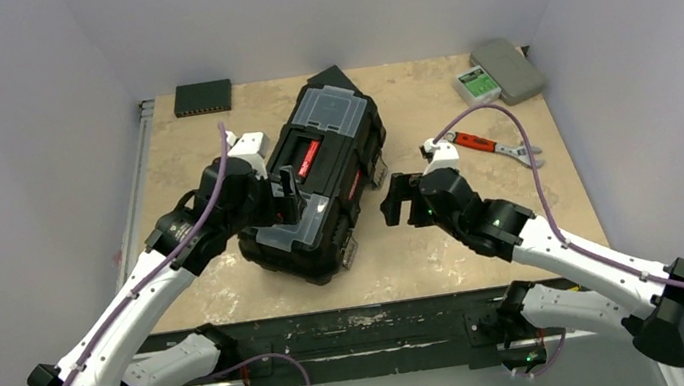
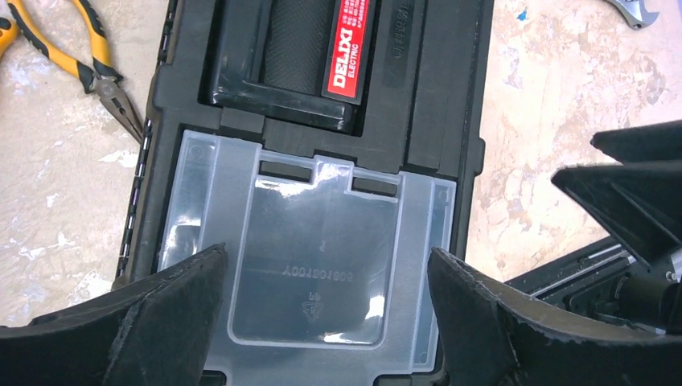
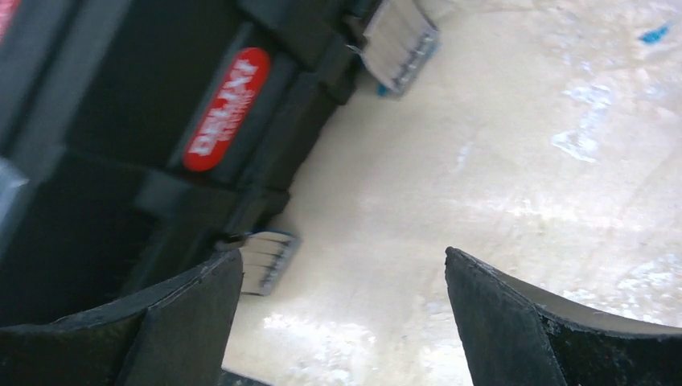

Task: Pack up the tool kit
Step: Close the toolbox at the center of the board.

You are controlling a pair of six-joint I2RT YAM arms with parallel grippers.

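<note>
The black toolbox [image 1: 320, 171] lies slantwise mid-table with its lid down, a red label [image 2: 350, 48] on its handle. My left gripper [image 1: 288, 195] [image 2: 327, 249] hovers open over the near clear compartment lid [image 2: 322, 213], holding nothing. Yellow-handled pliers [image 2: 88, 64] rest on the table just left of the box. A red-handled wrench [image 1: 488, 144] lies to the right of the box. My right gripper [image 1: 398, 200] [image 3: 343, 252] stands open and empty above bare table beside the box's front wall [image 3: 104, 161], close to its two metal latches [image 3: 265, 259].
A flat grey case [image 1: 507, 69] and a small green-and-white device [image 1: 476, 83] sit at the back right corner. A thin black rectangular device [image 1: 202, 96] lies at the back left. White walls enclose the table on three sides.
</note>
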